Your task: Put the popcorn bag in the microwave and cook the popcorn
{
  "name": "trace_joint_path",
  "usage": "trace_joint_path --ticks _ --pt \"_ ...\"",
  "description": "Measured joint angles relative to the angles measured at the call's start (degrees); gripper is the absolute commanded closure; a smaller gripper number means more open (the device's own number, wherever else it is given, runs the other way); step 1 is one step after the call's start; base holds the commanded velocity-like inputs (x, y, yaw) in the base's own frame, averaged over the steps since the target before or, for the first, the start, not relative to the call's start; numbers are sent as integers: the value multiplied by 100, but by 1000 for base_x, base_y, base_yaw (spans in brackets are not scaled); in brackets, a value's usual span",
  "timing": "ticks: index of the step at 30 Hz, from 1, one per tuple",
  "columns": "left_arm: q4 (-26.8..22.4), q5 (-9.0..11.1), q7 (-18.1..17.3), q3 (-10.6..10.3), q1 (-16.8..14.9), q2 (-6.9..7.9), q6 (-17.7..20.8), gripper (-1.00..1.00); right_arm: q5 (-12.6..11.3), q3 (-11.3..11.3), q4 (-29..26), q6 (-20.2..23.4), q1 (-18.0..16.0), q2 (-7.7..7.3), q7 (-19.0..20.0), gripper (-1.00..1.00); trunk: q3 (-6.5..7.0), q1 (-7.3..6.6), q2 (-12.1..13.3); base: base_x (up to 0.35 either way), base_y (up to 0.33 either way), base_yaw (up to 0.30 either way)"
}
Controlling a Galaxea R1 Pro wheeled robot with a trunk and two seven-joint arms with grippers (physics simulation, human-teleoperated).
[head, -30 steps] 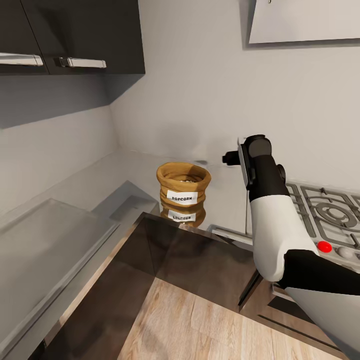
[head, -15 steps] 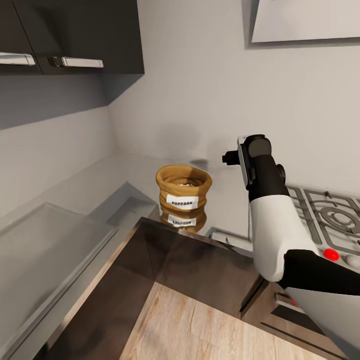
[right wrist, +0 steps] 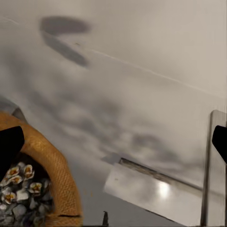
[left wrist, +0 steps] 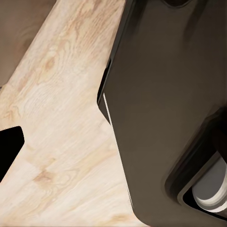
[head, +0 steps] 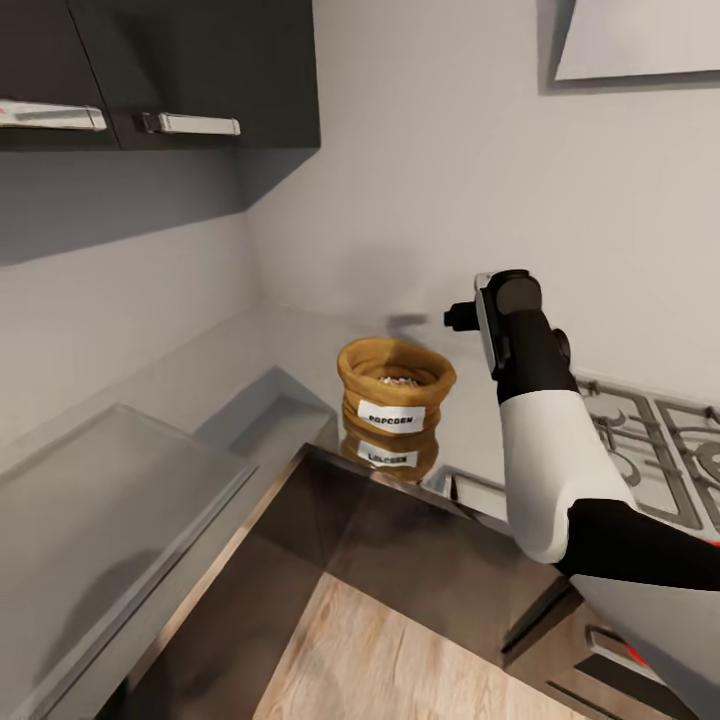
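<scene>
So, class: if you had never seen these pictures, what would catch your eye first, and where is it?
First, the brown popcorn bag standing on the grey countertop near the corner, its label facing out and kernels visible inside. Next, the robot's white and black right arm raised just beside the bag, in front of the gas hob.

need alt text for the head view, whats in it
A squat brown burlap popcorn bag with a white label stands upright on a grey metallic countertop in a kitchen corner, holding pale kernels. The robot's white-and-black right arm rises beside it, between the bag and a gas hob, below dark wall cabinets.
</scene>
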Motion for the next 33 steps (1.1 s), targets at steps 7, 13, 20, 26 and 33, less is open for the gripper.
trace_joint_path --ticks 7,13,20,26,33 --pt "0 0 0 0 0 0 -2 -100 -27 -14 42 0 0 0 9 -100 0 1 0 9 0 232" --pt "-1 0 0 -1 0 0 -1 -100 -34 -24 57 2 58 -1 25 -100 0 1 0 0 0 40" --pt "-5 0 1 7 0 0 -2 -100 -44 -26 65 2 71 -1 41 -100 0 1 0 0 0 0" --pt "-1 0 -1 8 0 0 4 -100 -43 -26 94 2 70 0 38 -100 0 1 0 0 -122 0" --pt "-6 0 0 8 0 0 1 -100 -38 -24 474 2 71 -1 3 -100 0 1 0 0 -28 0"
